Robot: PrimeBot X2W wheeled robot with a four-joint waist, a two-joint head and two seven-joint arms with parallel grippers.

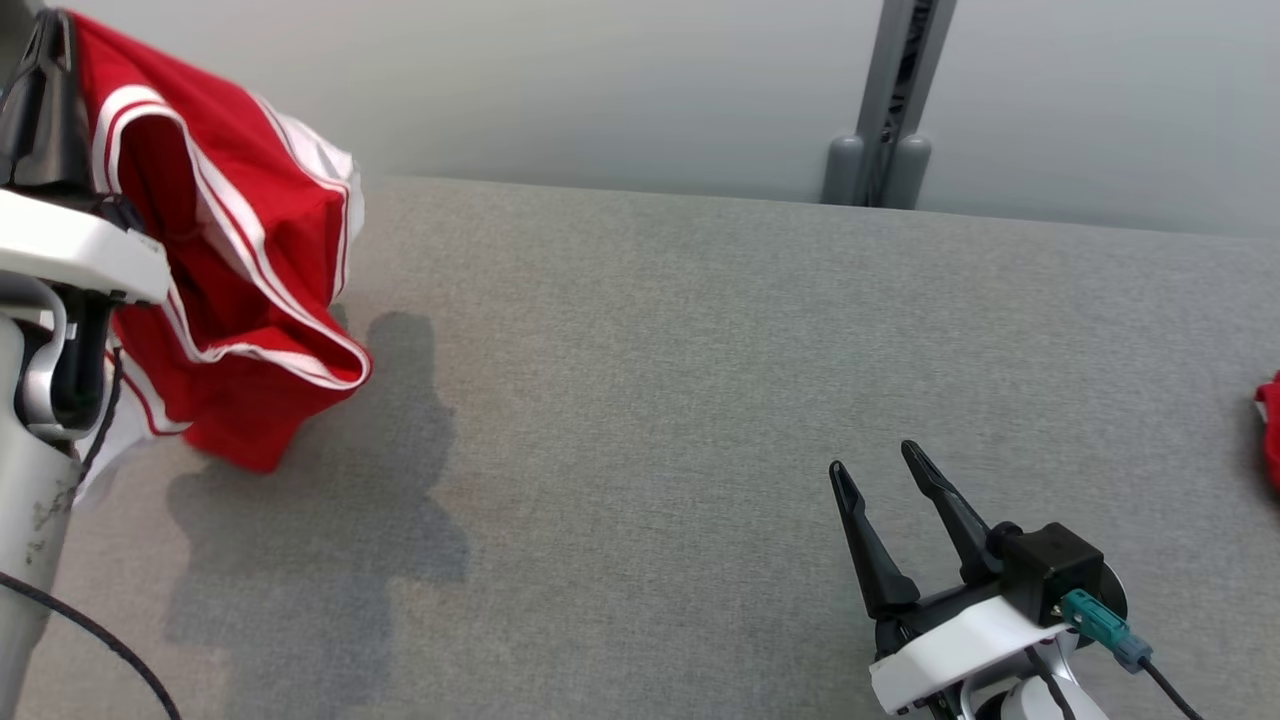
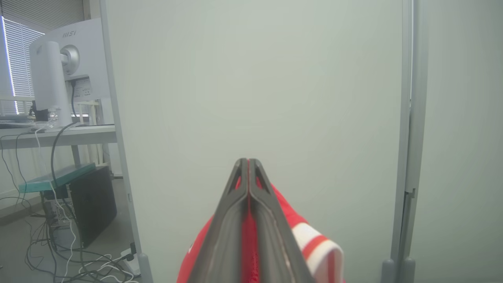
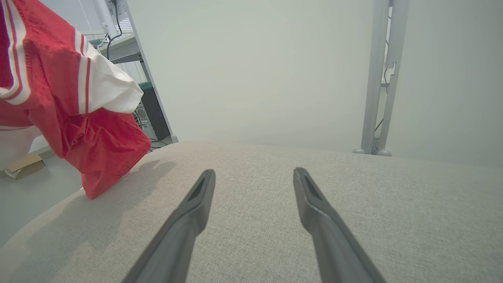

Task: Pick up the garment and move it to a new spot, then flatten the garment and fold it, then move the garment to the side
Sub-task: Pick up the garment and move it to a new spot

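Garment (image 1: 250,260), red with white stripes and a white panel, hangs bunched from the left gripper (image 2: 247,163) above the left end of the table (image 1: 700,400). The gripper's two dark fingers (image 2: 232,220) are pressed flat together on a fold of the red cloth. The garment's long axis runs top to bottom, with the pinched edge uppermost and a red corner pointing down to the table's left edge. There the corner meets its own shadow (image 1: 380,480); whether it touches the grey top cannot be told.

The right gripper (image 1: 872,458) sits low over the table's near right part, well apart from the garment. Its fingers are spread wide with nothing between them and point towards the table's far side.

Behind the table's far edge stand a pale partition (image 1: 600,80) and a grey metal post (image 1: 890,100). Past the table's left end are a desk (image 2: 59,135) with a white monitor (image 2: 74,47), a dark computer tower (image 2: 94,200), loose cables (image 2: 59,251) and a cardboard box (image 3: 23,165). At the table's right edge lies a scrap of something red (image 1: 1270,430).
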